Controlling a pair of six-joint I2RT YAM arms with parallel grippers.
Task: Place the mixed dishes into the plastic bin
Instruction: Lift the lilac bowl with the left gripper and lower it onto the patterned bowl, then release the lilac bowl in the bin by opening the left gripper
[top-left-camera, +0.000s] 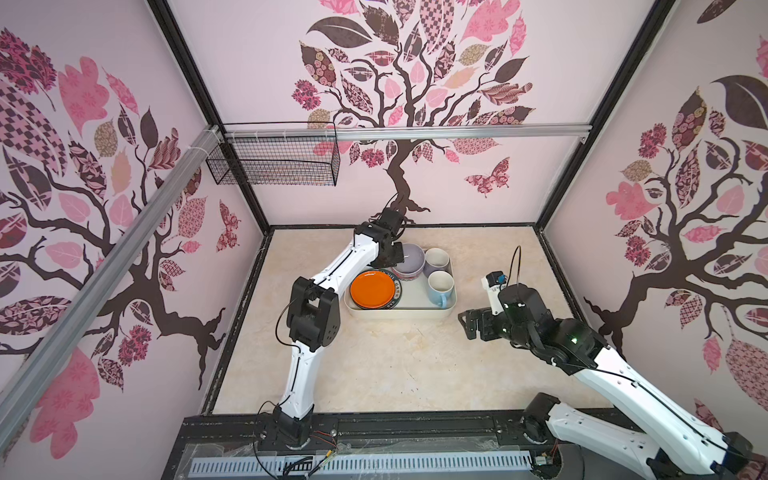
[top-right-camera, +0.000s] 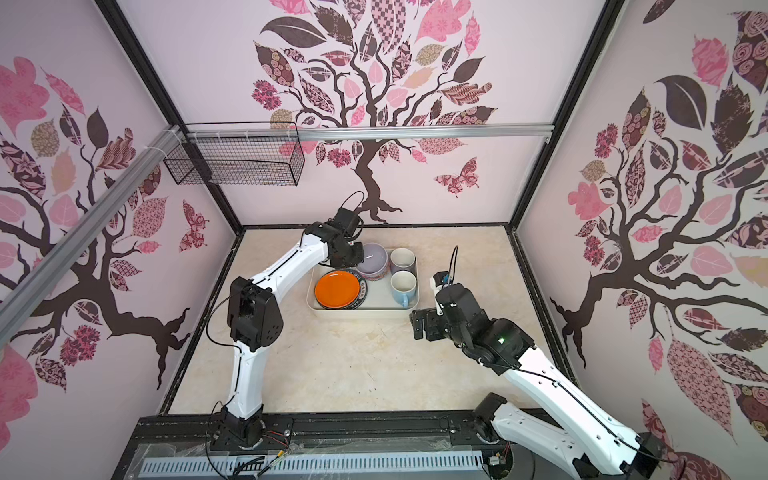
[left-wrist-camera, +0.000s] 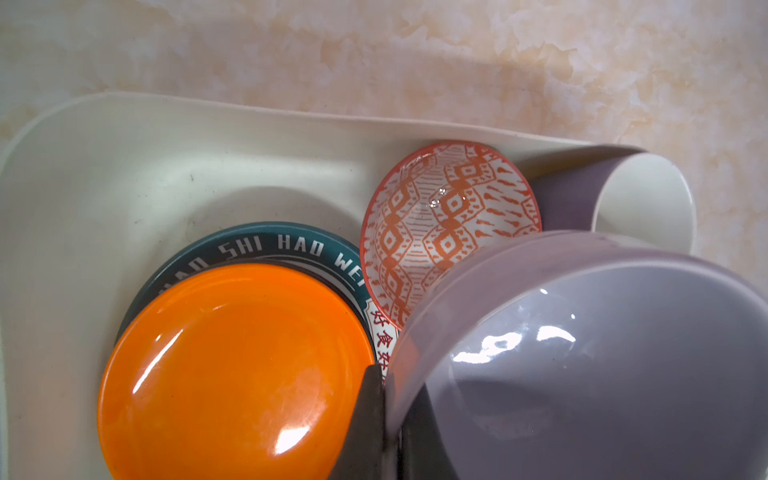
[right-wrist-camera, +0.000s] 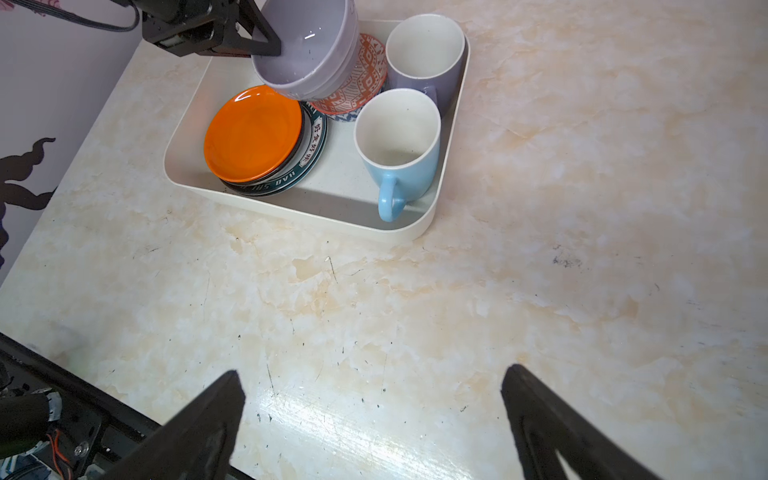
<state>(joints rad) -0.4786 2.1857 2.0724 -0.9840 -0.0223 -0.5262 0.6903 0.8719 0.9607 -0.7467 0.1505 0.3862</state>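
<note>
- Left gripper (right-wrist-camera: 268, 45) pinched on the rim of the lavender bowl (right-wrist-camera: 303, 50), which is tilted over the orange-patterned bowl (left-wrist-camera: 449, 220) in the plastic bin (right-wrist-camera: 316, 216).
- Right gripper (right-wrist-camera: 372, 374) spread wide, empty, above the tabletop (right-wrist-camera: 540, 270) near the bin.
- In the bin: orange plate (right-wrist-camera: 253, 133) stacked on teal plate (right-wrist-camera: 307, 162); lavender mug (right-wrist-camera: 449, 79) and light-blue mug (right-wrist-camera: 403, 170) upright.
</note>
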